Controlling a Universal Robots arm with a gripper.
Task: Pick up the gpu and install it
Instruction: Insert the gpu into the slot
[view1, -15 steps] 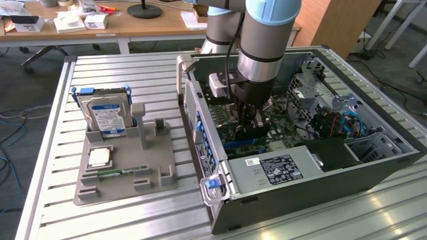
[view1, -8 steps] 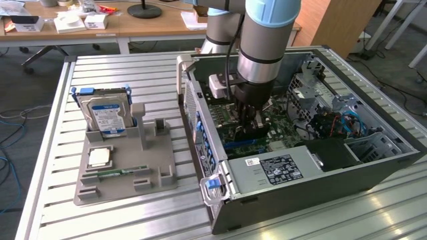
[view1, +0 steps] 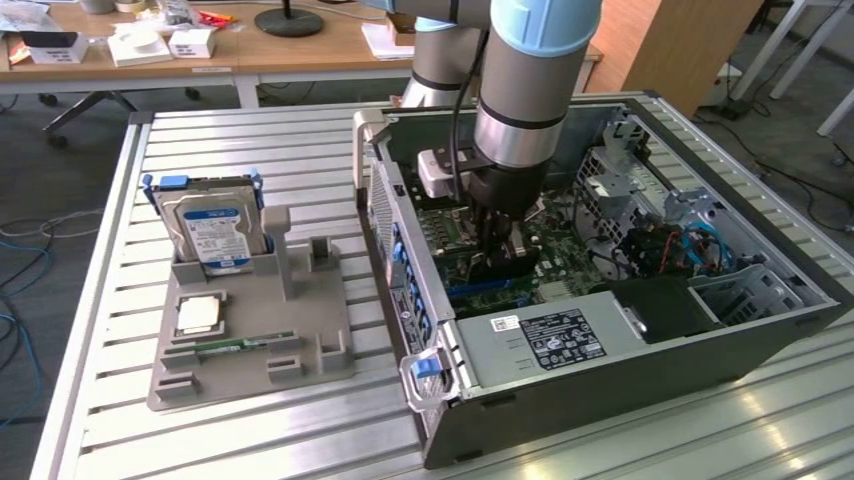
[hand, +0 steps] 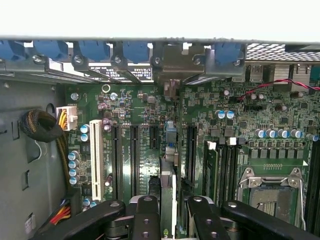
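Wrist view: pincer (hand: 169, 220) grips gpu (hand: 168, 200) edge-on (along slots).

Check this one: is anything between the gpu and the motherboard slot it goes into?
Nothing visible is. The tool holds the gpu edge-on right above the motherboard, lined up with the dark expansion slots. The slots beside it look bare, and the case is open.

Beside the computer case (view1: 627, 330), matt dark-grey sheet metal, a dull grey plastic holder (view1: 247, 330) rests on the ribbed, shiny aluminium table (view1: 107, 400). Inside the case, the green motherboard (hand: 145, 107) looks glossy; the gripper (hand: 175, 220) is matt black.
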